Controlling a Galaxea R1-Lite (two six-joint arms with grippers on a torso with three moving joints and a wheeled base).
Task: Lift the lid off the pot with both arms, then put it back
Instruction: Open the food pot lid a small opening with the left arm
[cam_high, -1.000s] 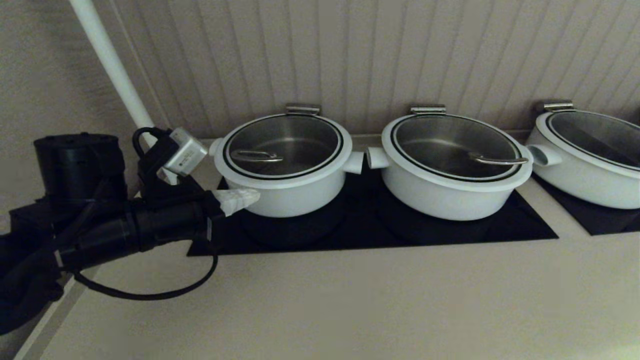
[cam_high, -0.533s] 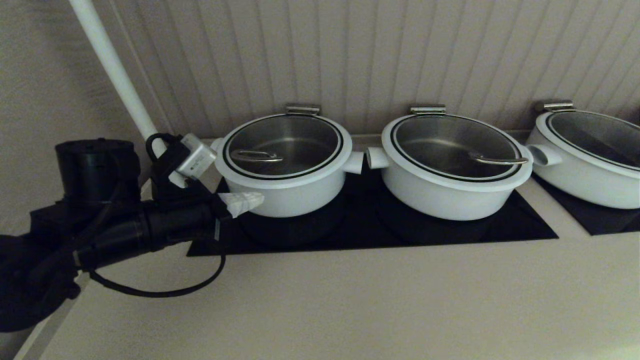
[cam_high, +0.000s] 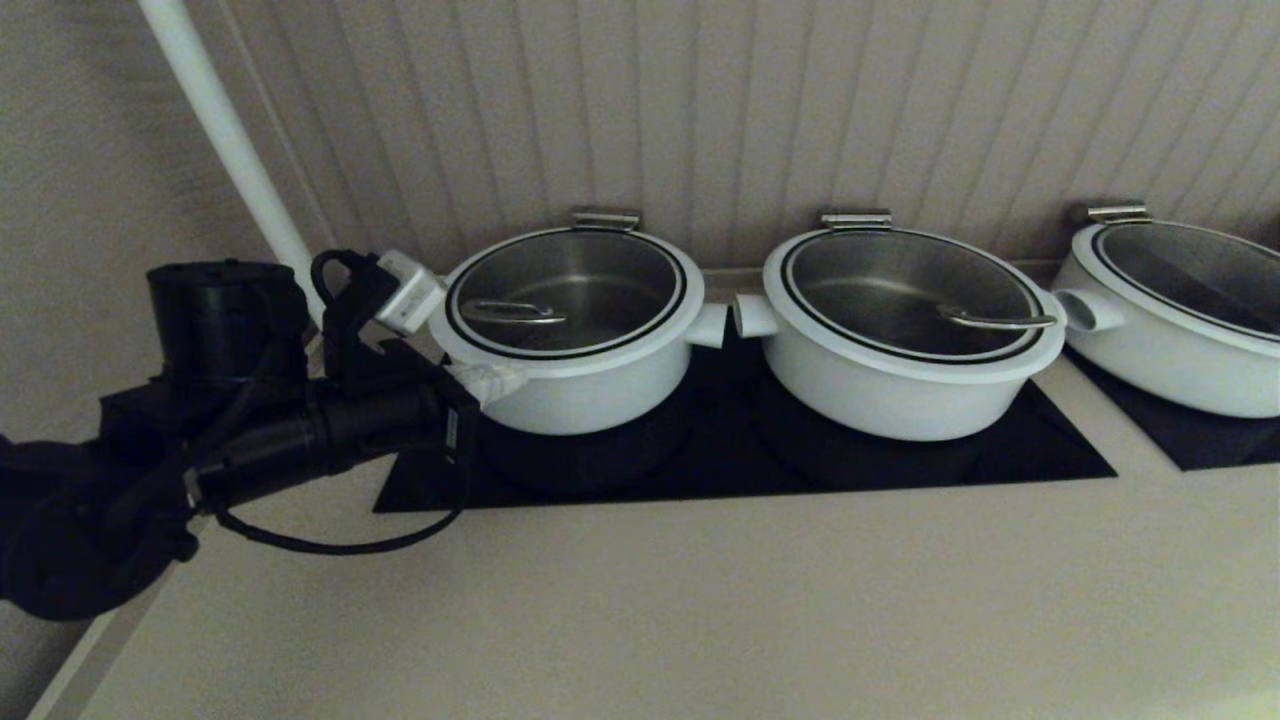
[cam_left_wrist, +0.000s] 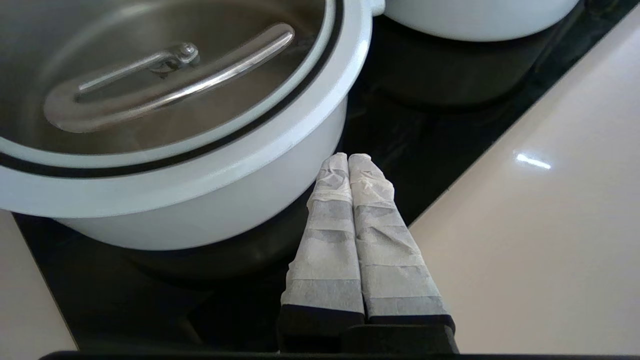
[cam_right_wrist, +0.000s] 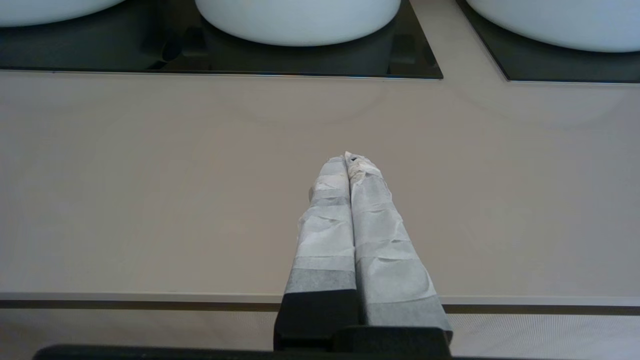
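Lid (cam_high: 566, 292): glass, steel loop handle, seated on the pot (cam_high: 570, 385), leftmost of three on my head view, standing on the black cooktop (cam_high: 900, 460). Left gripper (cam_high: 497, 376): I read its taped fingers (cam_left_wrist: 345, 235) pressed together, empty, tips just beside the pot's front-left wall below the rim. Right gripper (cam_right_wrist: 350, 161): fingers closed on nothing, hanging over the beige counter (cam_right_wrist: 150, 190), well apart from the pots. Wider pot (cam_high: 905, 375): lidded, beside the first.
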